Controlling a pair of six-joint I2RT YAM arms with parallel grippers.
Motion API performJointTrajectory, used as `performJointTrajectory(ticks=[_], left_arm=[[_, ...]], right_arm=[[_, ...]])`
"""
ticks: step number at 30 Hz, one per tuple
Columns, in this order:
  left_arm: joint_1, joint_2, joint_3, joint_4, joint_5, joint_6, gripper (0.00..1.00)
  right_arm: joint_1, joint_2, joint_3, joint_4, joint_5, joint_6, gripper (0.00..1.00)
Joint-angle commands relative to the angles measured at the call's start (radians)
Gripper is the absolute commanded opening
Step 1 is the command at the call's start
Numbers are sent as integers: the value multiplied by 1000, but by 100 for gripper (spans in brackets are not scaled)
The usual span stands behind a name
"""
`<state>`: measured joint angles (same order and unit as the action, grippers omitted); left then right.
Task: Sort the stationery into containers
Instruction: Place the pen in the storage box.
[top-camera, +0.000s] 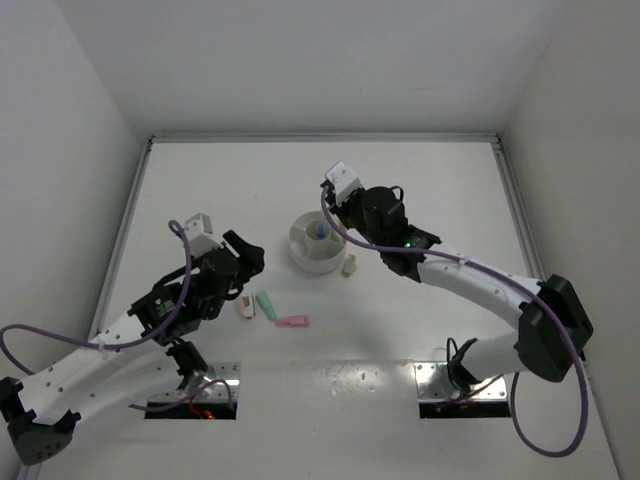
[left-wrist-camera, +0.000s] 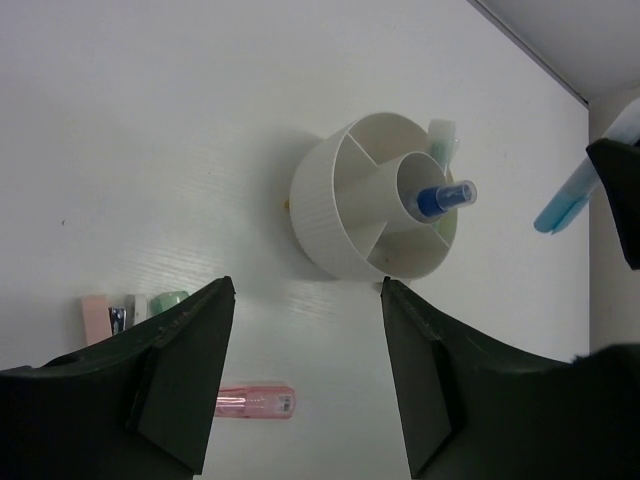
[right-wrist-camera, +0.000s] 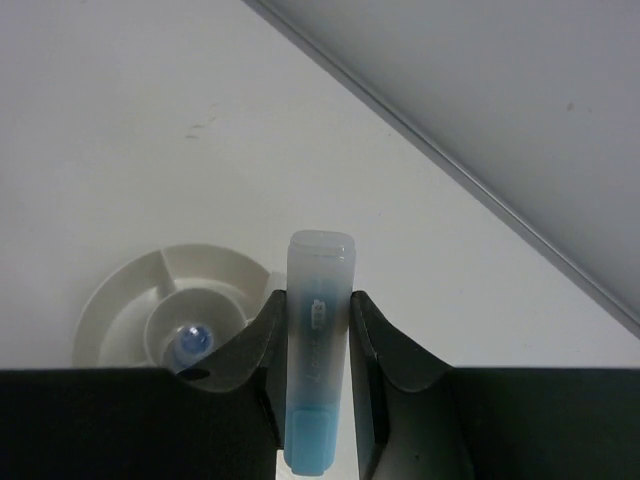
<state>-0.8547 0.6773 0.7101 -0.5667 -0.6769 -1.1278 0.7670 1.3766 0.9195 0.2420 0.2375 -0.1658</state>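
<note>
over white table, right fingers pinch blue marker; left fingers gape empty.

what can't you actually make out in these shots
Right wrist: near half of the tub, hidden behind the right gripper holding the blue marker.
Left wrist: lower end of the green piece, covered by a finger of the left gripper.
Top external: the tub's outer compartments, too small and partly under the right gripper.
</note>
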Motion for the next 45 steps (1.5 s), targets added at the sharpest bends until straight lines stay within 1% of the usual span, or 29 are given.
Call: performJointTrajectory(ticks=[1, 3, 4, 6, 7, 8, 10, 11, 15, 16, 18, 19, 20, 22, 24, 25, 27, 28, 30, 33, 36, 40, 45], left_arm=[[6, -1, 12, 33, -3, 14, 66], [6, -1, 12, 33, -3, 14, 66], [6, -1, 12, 33, -3, 14, 66], [6, 8, 12, 33, 6, 14, 66], [6, 8, 12, 42, 7, 14, 66], [6, 8, 12, 42, 7, 14, 66], [6, 8, 12, 42, 7, 14, 66], [6, 17, 12, 42, 7, 5, 66], [6, 28, 12, 53, 16, 5, 66], [6, 39, 12, 53, 25, 5, 66], [6, 48, 12, 64, 25, 5, 66], [6, 48, 12, 76, 34, 5, 66], [6, 60, 12, 76, 34, 5, 66], [6, 61, 12, 76, 43, 5, 66], [6, 61, 12, 76, 43, 5, 66], [6, 61, 12, 76, 43, 5, 66], [6, 51, 12, 76, 43, 5, 66], [6, 51, 12, 76, 43, 5, 66], [6, 39, 2, 76, 43, 5, 66], [6, 28, 2, 76, 34, 5, 66], [6, 28, 2, 67, 34, 5, 66], [6, 28, 2, 67, 25, 5, 66], [6, 28, 2, 67, 25, 5, 66]], right_arm=[[-41, 45, 33, 192, -11, 9, 0], [-54, 104, 62, 218, -10, 35, 0], [-66, 122, 74, 218, -10, 76, 0], [-80, 168, 96, 229, -61, 132, 0], [-95, 177, 96, 229, -91, 188, 0], [-104, 177, 96, 246, -154, 215, 0], [-129, 188, 96, 258, -211, 285, 0], [-129, 188, 81, 290, -254, 304, 0], [-204, 159, 9, 385, -342, 327, 0], [-219, 159, -4, 404, -401, 327, 0], [-253, 150, -42, 462, -493, 377, 0], [-283, 150, -53, 483, -603, 394, 0], [-293, 150, -74, 505, -645, 422, 0], [-308, 170, -100, 610, -746, 449, 0], [-321, 190, -122, 684, -802, 460, 0], [-331, 215, -122, 700, -864, 460, 0], [-356, 242, -110, 714, -912, 460, 0], [-356, 254, -90, 714, -959, 460, 0], [-386, 292, -90, 749, -987, 508, 0], [-414, 338, -67, 793, -1026, 528, 0], [-442, 371, -85, 907, -1081, 563, 0], [-463, 421, -73, 960, -1144, 609, 0], [-482, 505, -61, 1140, -1208, 693, 0]])
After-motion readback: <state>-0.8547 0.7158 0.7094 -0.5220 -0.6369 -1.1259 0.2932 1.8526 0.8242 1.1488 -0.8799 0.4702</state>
